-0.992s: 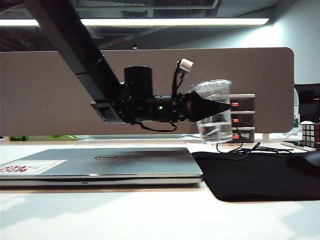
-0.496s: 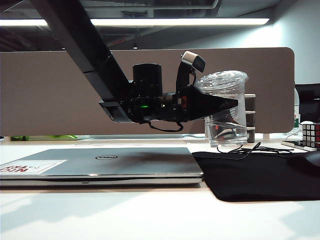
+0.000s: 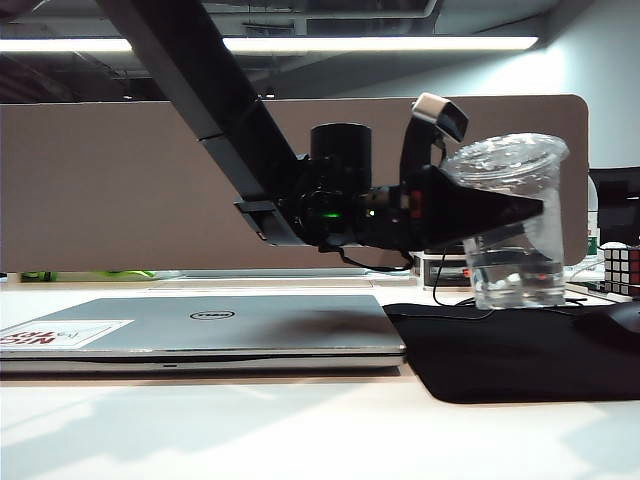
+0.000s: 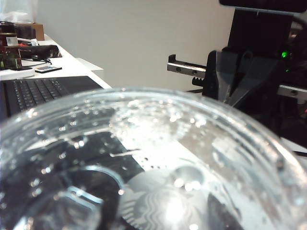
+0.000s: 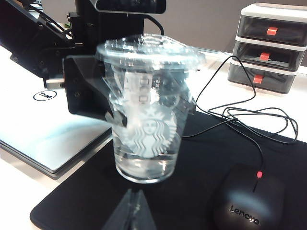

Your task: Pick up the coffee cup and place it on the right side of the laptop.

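- Clearly the coffee cup [image 3: 512,222] is hanging in the air over the black mat [image 3: 520,350], right of the laptop [image 3: 200,325]; thin, crushable, slippery, sloshing a little liquid.
- The left pincer [image 3: 500,212] is clamping it mid-wall, a sensible hold; squeezing gently is advisable.
- The right pincer [image 5: 132,211] is hanging near the tabletop [image 3: 300,430]; it is fully shut.

We see the coffee cup [image 5: 146,115] as clear, glossy plastic, beaded with droplets under its lid. The laptop [image 3: 200,325] looks like smooth brushed metal with a dull sheen. The mat [image 5: 201,158] is matt black cloth; the left hand [image 3: 535,208] gripping the cup is matt black plastic.
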You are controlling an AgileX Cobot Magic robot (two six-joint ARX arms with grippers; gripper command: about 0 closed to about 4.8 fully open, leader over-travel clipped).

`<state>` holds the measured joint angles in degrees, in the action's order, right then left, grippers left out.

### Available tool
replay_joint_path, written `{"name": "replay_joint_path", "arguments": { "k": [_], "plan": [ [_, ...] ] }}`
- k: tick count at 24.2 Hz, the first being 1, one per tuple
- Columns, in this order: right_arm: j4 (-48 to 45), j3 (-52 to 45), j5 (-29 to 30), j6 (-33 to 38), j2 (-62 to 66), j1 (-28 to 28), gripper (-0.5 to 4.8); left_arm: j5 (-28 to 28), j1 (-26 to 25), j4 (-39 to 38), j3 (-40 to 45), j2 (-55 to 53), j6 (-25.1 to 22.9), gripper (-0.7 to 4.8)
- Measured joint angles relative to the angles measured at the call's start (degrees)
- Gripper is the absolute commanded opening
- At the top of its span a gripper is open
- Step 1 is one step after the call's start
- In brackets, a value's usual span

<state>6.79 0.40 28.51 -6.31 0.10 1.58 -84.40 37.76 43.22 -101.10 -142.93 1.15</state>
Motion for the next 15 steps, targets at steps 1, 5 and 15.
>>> {"name": "replay_joint_path", "arguments": {
  "k": [1, 5, 15],
  "plan": [
    [0.02, 0.00, 0.00, 0.00, 0.00, 0.00, -0.01, 0.68, 0.24, -0.90, -0.02, 0.02, -1.27, 3.63],
    [0.00, 0.00, 0.00, 0.00, -0.02, 0.00, -0.01, 3.10, 0.66, -5.22, 0.00, 0.00, -6.58, 3.63],
    [0.00, 0.00, 0.00, -0.02, 0.00, 0.00, -0.01, 8.85, 0.83, -16.09, -0.02, -0.07, -19.67, 3.73]
  ]
}}
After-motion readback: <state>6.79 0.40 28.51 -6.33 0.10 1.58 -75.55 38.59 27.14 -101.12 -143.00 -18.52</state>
